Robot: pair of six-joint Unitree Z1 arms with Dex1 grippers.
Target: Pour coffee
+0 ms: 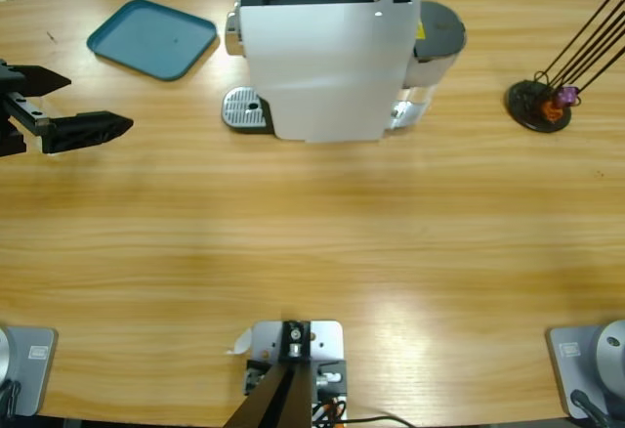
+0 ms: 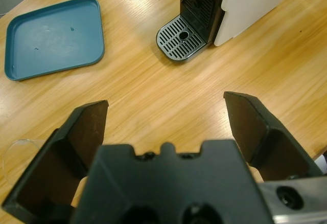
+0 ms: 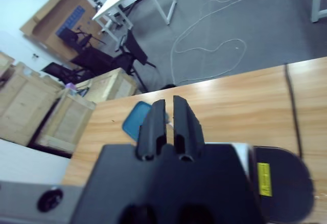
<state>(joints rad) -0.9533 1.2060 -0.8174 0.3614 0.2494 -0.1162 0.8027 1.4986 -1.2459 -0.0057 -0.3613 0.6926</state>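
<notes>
Left gripper (image 2: 166, 114) gapes empty beside a clear glass (image 2: 18, 150) (fragile, slippery; grip its wall); right gripper (image 3: 168, 119) nearly closed, empty.

I see a long wooden desk (image 1: 322, 223) with a light grain. A teal tray (image 1: 151, 38) lies flat near its far left corner. A white coffee machine (image 1: 317, 57) stands at the far middle, its round metal drip grate (image 1: 246, 110) resting on the wood at its left foot. Far right, a black round stand (image 1: 538, 106) with thin rods sits on the surface, well apart from the machine.
</notes>
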